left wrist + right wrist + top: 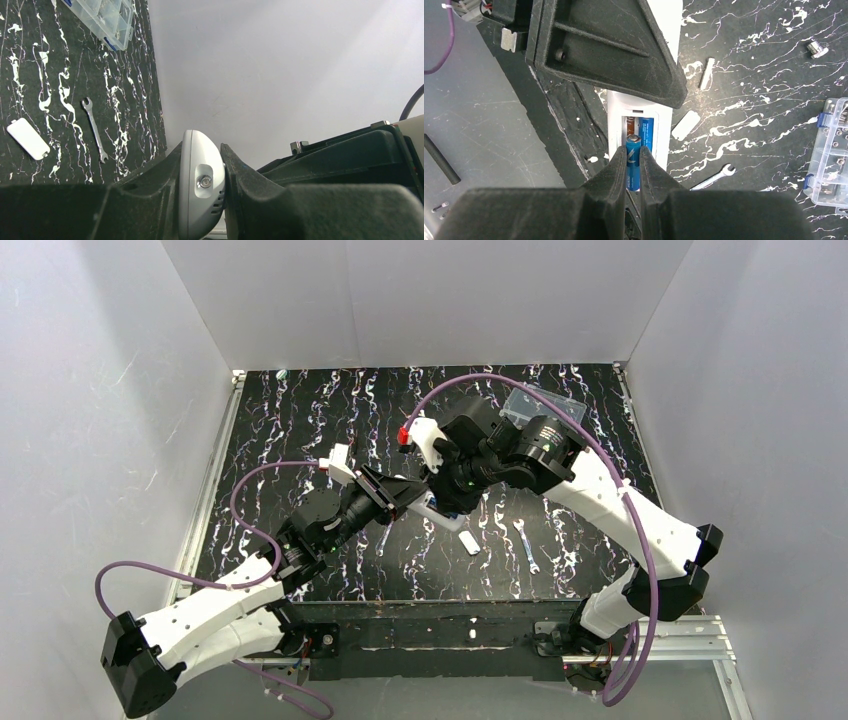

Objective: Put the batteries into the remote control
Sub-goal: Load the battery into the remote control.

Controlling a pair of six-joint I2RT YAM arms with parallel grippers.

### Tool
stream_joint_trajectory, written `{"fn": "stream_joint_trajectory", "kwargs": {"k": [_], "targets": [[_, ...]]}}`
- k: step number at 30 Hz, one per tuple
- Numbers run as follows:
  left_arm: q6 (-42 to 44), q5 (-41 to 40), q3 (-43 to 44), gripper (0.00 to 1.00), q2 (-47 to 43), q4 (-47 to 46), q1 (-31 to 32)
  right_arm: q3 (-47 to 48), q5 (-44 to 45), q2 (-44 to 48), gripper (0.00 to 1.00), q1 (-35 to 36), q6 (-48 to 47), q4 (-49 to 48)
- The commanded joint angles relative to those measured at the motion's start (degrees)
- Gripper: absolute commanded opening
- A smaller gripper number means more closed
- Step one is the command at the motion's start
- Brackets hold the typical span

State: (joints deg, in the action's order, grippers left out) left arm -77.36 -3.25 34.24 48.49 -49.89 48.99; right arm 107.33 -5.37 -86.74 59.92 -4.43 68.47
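The right claw (634,155) is pinched narrow on a blue battery (633,147) over the open bay of the white remote control (665,125). A second blue battery (647,132) sits in the bay at its 1 o'clock. Print on the wraps is too small to read. The left claw (202,157) clamps the remote's end. On the table (749,100), a white cover (685,125) lies at 2 o'clock and a wrench (716,176) at 4 o'clock.
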Motion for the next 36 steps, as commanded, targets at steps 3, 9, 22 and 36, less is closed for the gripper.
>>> {"fn": "stream_joint_trajectory", "kwargs": {"k": [3,9,22,36], "targets": [[-0.42,-0.47,1.81,0.0,-0.76,-6.78,0.4,0.14,0.2,-0.63,0.16,0.29,1.31,-1.82],[-0.5,-0.46,1.49,0.0,-0.5,-7.17,0.4,0.21,-0.02,-0.64,0.23,0.28,1.48,-2.06],[-0.94,-0.94,0.7,0.0,-0.13,-7.98,0.4,0.6,-0.35,-0.56,0.29,0.28,1.78,-2.66],[-1.46,-1.49,-0.15,0.0,0.33,-8.64,0.4,3.04,-1.18,4.06,0.4,0.29,3.48,-6.29]]}}
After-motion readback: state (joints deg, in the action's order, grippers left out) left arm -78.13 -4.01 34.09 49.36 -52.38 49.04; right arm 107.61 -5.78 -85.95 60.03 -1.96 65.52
